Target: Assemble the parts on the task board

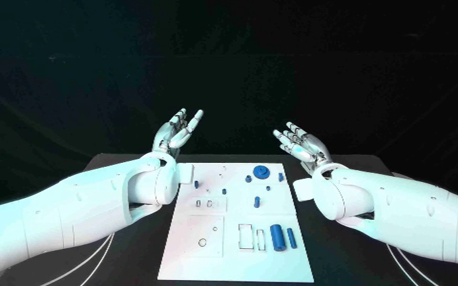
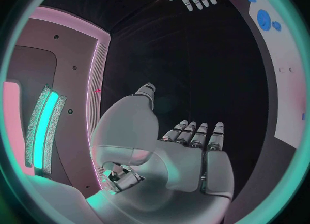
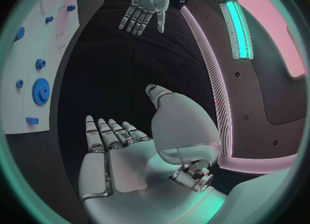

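Right now we are holding both robot hands up and wide open, the left robot hand and right robot hand gripping nothing; the blue parts are lying on the task board on the worktop; if we reach down clumsily, we may knock small pieces away.

You find no readable text, label, brand, number or sign anywhere; task board markings too small to read.

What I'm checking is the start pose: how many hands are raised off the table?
2. The left hand is up by the task board's far-left corner, the right hand by its far-right; both empty.
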`<state>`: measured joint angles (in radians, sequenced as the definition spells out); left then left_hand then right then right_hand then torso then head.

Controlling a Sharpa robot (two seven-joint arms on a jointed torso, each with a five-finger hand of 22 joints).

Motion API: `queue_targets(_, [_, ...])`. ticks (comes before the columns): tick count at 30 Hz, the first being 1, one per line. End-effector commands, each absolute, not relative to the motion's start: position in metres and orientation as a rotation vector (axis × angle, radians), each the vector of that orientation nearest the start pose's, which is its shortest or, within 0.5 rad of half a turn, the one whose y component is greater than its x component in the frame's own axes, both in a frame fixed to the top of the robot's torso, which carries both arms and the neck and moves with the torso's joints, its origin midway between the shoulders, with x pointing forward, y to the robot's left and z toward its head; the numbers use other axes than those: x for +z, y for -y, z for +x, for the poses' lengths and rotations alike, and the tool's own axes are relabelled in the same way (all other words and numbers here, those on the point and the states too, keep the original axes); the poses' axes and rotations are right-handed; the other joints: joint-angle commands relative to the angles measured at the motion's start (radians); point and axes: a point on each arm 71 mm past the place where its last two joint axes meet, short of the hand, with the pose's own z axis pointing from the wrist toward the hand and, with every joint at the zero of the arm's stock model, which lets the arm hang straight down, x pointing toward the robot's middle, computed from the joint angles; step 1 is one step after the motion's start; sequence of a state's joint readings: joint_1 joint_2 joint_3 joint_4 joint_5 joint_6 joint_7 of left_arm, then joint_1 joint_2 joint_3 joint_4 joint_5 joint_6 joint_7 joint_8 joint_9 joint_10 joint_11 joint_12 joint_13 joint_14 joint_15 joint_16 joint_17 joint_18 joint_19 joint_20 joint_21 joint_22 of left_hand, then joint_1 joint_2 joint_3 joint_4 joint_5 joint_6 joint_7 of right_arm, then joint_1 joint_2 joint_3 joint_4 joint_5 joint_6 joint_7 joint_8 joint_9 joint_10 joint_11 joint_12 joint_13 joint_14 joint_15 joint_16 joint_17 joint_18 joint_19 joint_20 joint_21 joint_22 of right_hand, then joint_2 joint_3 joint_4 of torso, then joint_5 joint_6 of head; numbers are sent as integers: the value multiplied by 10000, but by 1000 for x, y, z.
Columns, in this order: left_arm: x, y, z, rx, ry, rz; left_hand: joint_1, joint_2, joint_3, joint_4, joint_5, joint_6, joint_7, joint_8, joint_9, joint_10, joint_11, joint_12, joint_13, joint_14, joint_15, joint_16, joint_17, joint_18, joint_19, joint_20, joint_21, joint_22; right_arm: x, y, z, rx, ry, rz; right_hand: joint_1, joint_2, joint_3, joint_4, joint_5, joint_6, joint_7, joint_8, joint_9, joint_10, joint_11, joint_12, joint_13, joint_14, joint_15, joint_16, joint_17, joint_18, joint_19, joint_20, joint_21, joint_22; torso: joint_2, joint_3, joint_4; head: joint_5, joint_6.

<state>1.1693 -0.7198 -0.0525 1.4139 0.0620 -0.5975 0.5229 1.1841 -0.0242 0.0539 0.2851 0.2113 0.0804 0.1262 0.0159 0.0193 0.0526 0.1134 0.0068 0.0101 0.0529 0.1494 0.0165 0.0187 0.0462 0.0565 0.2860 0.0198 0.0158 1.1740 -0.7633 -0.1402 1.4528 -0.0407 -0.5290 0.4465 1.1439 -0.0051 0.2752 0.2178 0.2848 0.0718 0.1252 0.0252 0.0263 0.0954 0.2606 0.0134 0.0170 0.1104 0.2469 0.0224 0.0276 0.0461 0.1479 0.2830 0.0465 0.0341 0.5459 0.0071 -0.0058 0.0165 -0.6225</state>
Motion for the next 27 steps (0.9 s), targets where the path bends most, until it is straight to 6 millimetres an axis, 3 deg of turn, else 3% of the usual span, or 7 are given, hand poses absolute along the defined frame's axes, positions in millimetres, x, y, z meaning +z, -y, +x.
queue_targets(1, [-197,-194,506,-14178,-12050,-11703,321,29,5,90,85,130,426,58,28,58,128,57,26,190,145,115,71,159,100,107,110,44,-227,193,487,14240,-15384,10155,1096,-147,353,-624,24,626,1716,277,208,888,73,194,113,898,68,260,196,259,452,98,277,114,1,3,-2,-1,0])
queue_targets(8, [-193,-206,504,-14071,-11906,-11352,707,30,46,76,71,929,726,311,214,846,455,209,138,1027,405,428,296,152,926,110,533,247,-219,206,495,12988,-14924,7686,2002,-351,910,-1598,-329,3319,1671,1483,984,4562,35,1052,482,4010,-31,1290,812,651,2385,80,1174,535,82,-24,-44,22,-104])
queue_targets(13, [-187,-211,503,-14061,-11735,-11231,1718,-190,140,21,29,2817,1037,1040,673,3230,788,741,380,4006,948,1608,996,329,4995,65,2520,1098,-212,209,499,12310,-14749,6467,2231,-647,1459,-2070,-498,5819,1438,2457,1531,7494,-362,1481,514,6787,-508,2131,1231,1174,5208,45,2450,1057,220,-11,-50,3,-159])
queue_targets(14, [-186,-212,503,-14069,-11722,-11210,2081,-280,196,-59,39,3660,870,1389,879,4134,647,959,464,5960,841,2441,1475,565,5547,45,2776,1174,-211,210,499,12240,-14744,6325,2229,-702,1551,-2118,-520,6143,1405,2552,1581,7677,-409,1452,491,6954,-562,2154,1232,1232,5402,36,2533,1077,257,-10,-53,5,-164])
queue_targets(15, [-185,-213,502,-14088,-11715,-11174,2128,-289,200,-45,38,3749,865,1425,902,4262,631,975,465,6037,815,2470,1491,605,5610,44,2792,1171,-209,210,500,12072,-14745,5963,2231,-740,1618,-2155,-532,6390,1381,2625,1619,7792,-435,1424,478,7058,-597,2163,1230,1269,5539,32,2591,1091,284,-10,-56,0,-164])
queue_targets(17, [-183,-215,501,-14135,-11719,-11121,2864,-433,313,-35,27,5634,863,2195,1360,7160,748,1539,621,7394,247,2987,1786,1290,6838,22,3200,1207,-205,210,501,11808,-14775,5381,2220,-861,1742,-2244,-560,6645,1347,2655,1620,7940,-480,1298,461,7281,-656,2169,1219,1321,5801,12,2694,1110,369,-10,-68,2,-153])
queue_targets(27, [-173,-214,489,-14648,-12182,-11049,3789,-743,855,56,28,7690,717,2930,1713,10240,290,1874,608,9882,-558,4058,2652,1397,9030,-767,4025,1346,-189,207,508,9805,-15522,1738,2060,-1278,2057,-2509,-517,7631,1049,2718,1565,9343,-862,1027,493,9240,-1254,2657,1437,1348,7248,-534,3683,1521,797,-42,-93,29,-149])
